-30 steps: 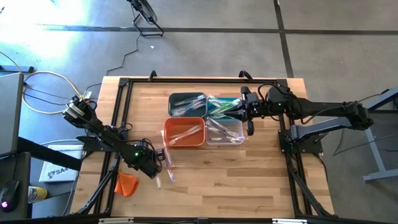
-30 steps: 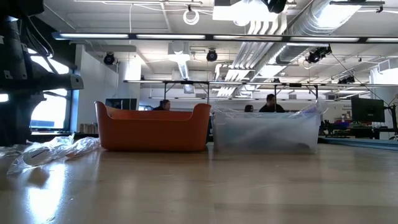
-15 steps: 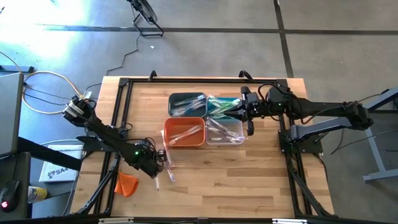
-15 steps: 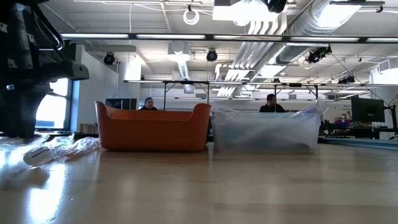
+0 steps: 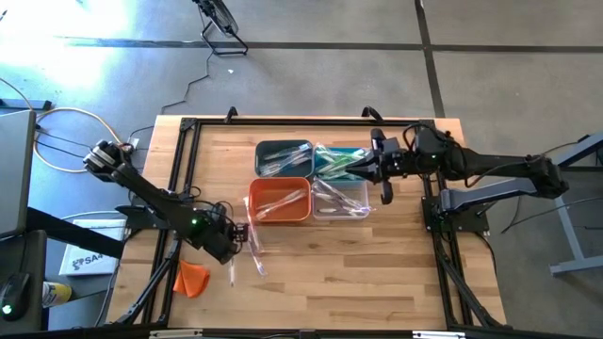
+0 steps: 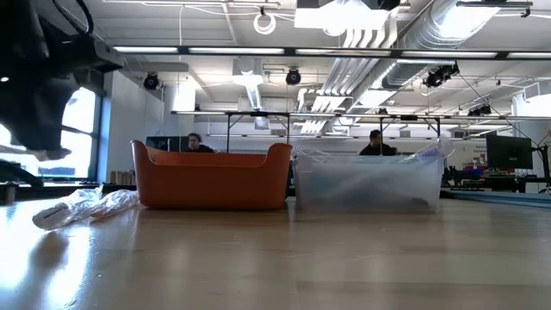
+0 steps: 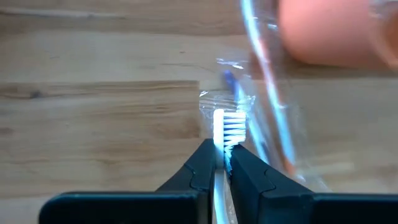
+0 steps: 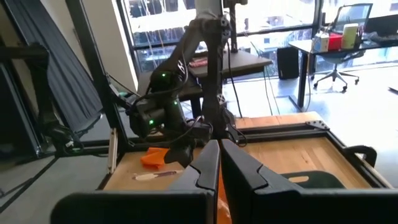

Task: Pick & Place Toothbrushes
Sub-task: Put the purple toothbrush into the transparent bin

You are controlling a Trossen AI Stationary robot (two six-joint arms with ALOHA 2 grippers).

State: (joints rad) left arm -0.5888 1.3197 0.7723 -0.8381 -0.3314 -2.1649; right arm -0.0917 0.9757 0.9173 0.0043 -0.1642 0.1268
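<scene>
Lifted now, left hand pinches a wrapped toothbrush (bristles beyond fingertips).

Four bins sit grouped at the middle of the wooden table: a dark grey bin touching a teal bin behind, an orange bin and a clear bin side by side in front. A small orange cloth lump lies near the table's front left corner, well apart from the bins. Off the table's left side, pale cables loop over the grey floor, and in the low view two people sit in the room behind the bins.
</scene>
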